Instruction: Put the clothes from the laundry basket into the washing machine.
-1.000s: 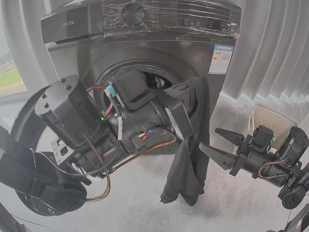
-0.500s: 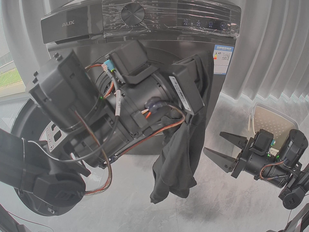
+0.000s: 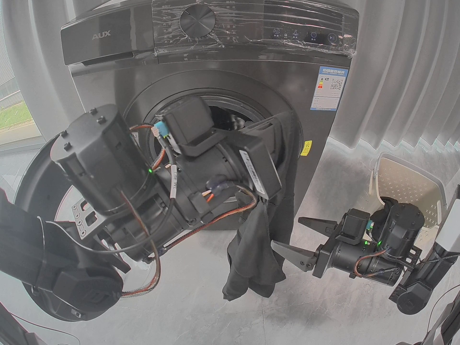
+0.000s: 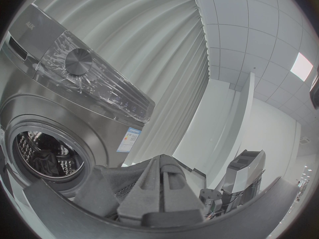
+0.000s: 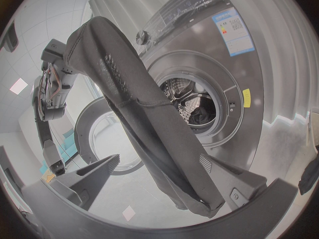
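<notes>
Now, left gripper (image 4: pixel 162 170) clenched on the dark garment (image 3: pixel 254 250), dangling before the washing machine (image 3: pixel 211 63) opening; right gripper (image 3: pixel 286 232) fingers spread beside it, laundry basket (image 3: pixel 407 183) behind.

Smooth satin grey metal washing machine (image 3: pixel 110 92), matt black cloth garment (image 3: pixel 254 259), perforated plastic laundry basket (image 3: pixel 407 178)

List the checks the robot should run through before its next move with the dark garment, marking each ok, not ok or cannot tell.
1. Left gripper shut on the dark garment: ok.
2. Washing machine door open: ok.
3. Drum has room: ok, one dark cloth lies inside.
4. Garment inside the drum: not ok, it hangs outside, in front of the opening.
5. Right gripper open, close to the garment's hanging part: ok.
6. Garment's lower end clear of the floor: cannot tell.
</notes>
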Tool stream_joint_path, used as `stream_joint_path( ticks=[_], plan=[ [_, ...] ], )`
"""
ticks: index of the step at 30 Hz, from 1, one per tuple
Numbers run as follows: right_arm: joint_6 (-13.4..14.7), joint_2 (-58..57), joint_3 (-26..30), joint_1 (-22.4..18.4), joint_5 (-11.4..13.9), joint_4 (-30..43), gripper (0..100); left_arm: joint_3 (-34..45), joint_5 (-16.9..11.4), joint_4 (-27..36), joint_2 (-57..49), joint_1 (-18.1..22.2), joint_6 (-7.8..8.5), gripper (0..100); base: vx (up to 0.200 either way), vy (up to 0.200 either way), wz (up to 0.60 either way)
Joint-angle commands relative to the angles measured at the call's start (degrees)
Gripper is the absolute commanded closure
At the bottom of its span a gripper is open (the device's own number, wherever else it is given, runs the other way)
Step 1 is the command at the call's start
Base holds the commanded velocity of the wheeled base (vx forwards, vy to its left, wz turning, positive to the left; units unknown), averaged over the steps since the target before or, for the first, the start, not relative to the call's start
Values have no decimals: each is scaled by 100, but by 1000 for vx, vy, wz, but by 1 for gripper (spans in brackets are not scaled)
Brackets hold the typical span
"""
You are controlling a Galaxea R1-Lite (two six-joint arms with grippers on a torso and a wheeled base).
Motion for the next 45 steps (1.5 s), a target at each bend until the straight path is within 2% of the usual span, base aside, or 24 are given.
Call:
stream_joint_path(
  ticks=[1,4,8,21,29,41,42,45],
  plan=[
    [2,402,-85,33,3,-5,0,40,14,31,87,185,75,100,0,0,0],
    [2,516,-111,86,-15,-5,0,40,58,66,131,229,181,100,0,0,0],
    [2,683,-111,112,-32,-5,0,40,155,119,140,212,233,100,0,0,0],
    [2,674,-41,86,-41,-14,0,40,164,154,114,229,242,100,0,0,0],
    [2,815,-102,112,-50,-14,0,-241,164,259,61,220,216,100,0,0,0],
    [11,1281,-489,200,-67,-23,0,-443,155,259,43,176,207,100,0,0,0],
    [19,1334,-577,191,-94,-23,0,-443,155,259,26,176,207,100,0,0,0],
    [37,1580,-841,156,-393,-23,0,-408,155,268,-45,168,207,100,0,0,0]
  ],
)
